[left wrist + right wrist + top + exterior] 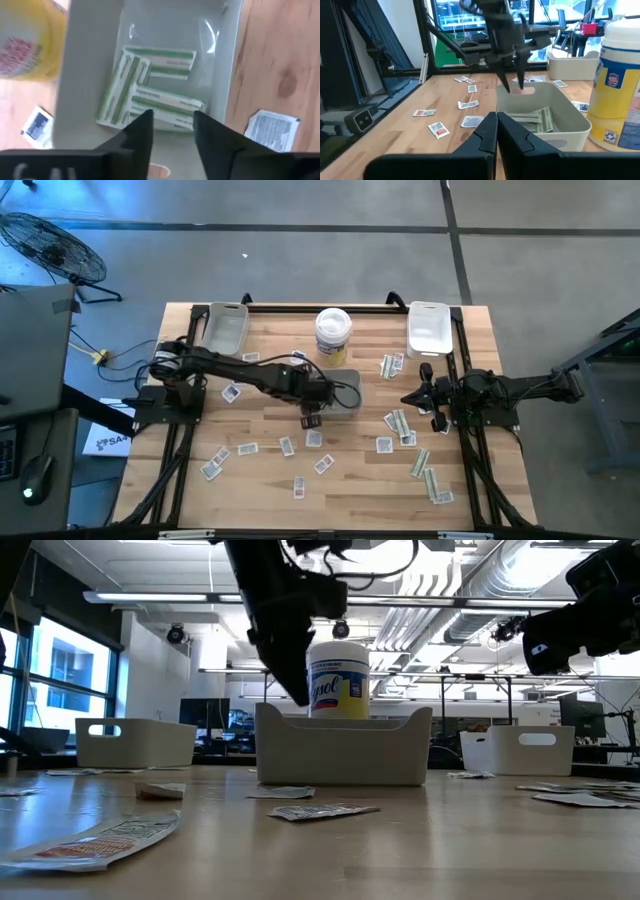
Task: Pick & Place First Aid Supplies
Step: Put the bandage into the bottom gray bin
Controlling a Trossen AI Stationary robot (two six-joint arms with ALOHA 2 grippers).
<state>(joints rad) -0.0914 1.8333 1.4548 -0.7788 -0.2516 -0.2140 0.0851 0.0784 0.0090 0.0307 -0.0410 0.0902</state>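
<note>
My left gripper (312, 418) (172, 117) hangs open and empty over the near end of the grey tray (347, 377) at the table's middle, fingers pointing down. Several green-striped pale strips (150, 90) lie flat on that tray's floor. More first aid packets lie flat on the wood: small white squares (247, 448) toward the near left, long strips (428, 477) toward the near right. In the left wrist view one square packet (272, 130) lies just outside the tray. My right gripper (408, 398) (497, 120) waits shut above the table's right part, pointing at the tray.
A tall white tub with a yellow label (333, 335) stands just beyond the grey tray. One grey tray (225, 328) sits at the far left corner and a white tray (428, 328) at the far right. Scattered packets (392, 364) lie between tray and right arm.
</note>
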